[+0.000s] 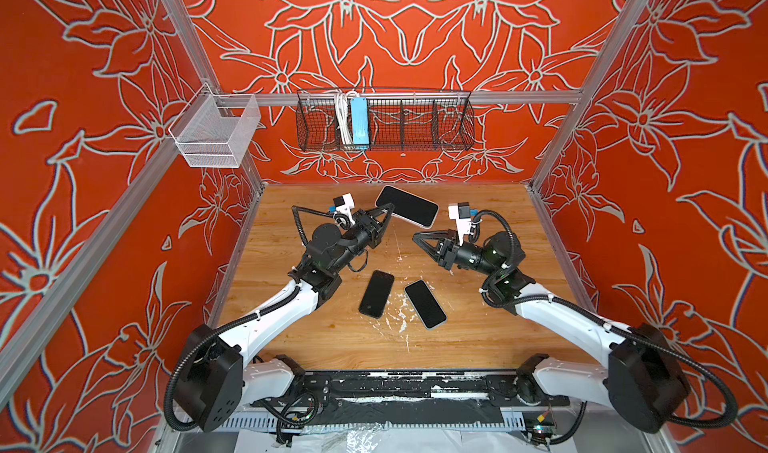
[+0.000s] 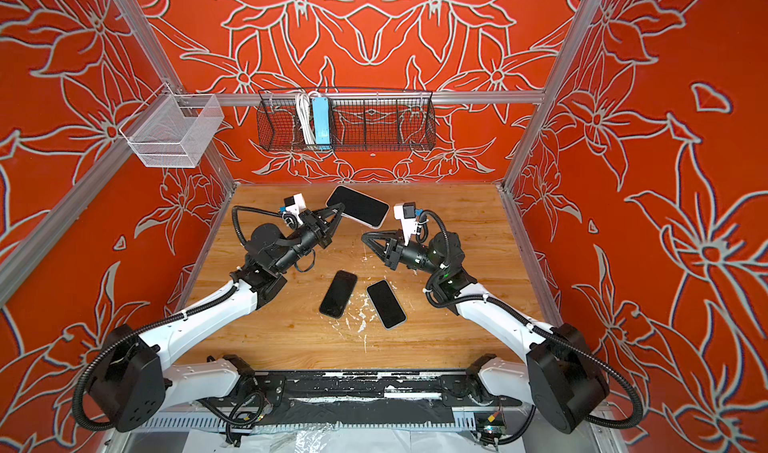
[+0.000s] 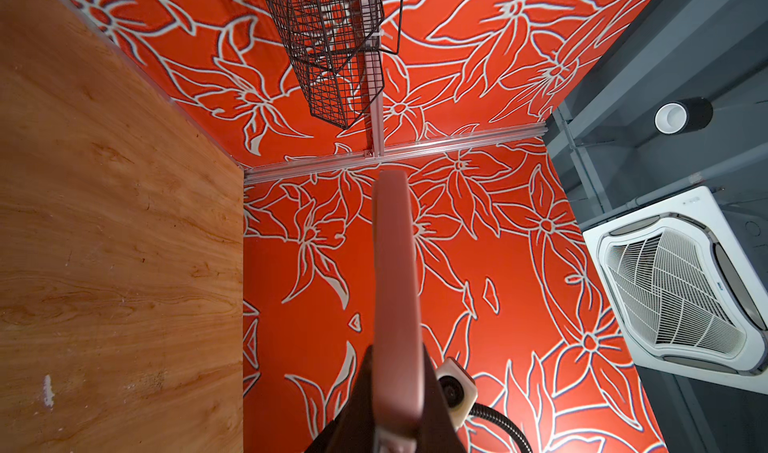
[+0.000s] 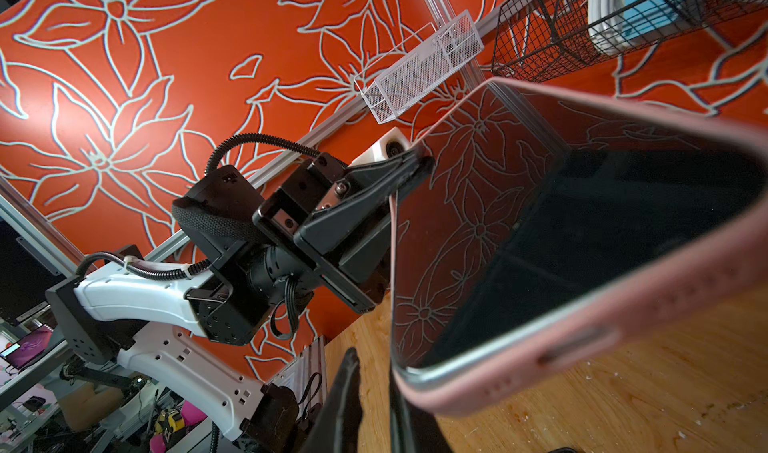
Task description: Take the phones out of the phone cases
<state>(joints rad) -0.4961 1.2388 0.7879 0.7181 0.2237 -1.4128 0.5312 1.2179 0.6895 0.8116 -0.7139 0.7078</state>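
In both top views we see the left gripper (image 1: 390, 213) pinching the phone (image 1: 407, 205) aloft over the back of the table (image 1: 478, 326). Only the wrist views show us its pink case (image 4: 582, 347). The right gripper (image 1: 416, 237) stands slightly apart, empty.

We note: cased phone (image 1: 407, 211) held above surface (image 1: 478, 326) at rear centre, left gripper (image 1: 390, 213) jaws clamped on its left end. Right gripper (image 1: 415, 238) just in front of it, apart. Front centre, on surface, side by side: left phone (image 1: 376, 293), right phone (image 1: 425, 304). Wire basket (image 1: 415, 126) on back rail, power strip (image 1: 359, 123) inside. Mesh basket (image 1: 216, 133) at rear-left corner, above surface.
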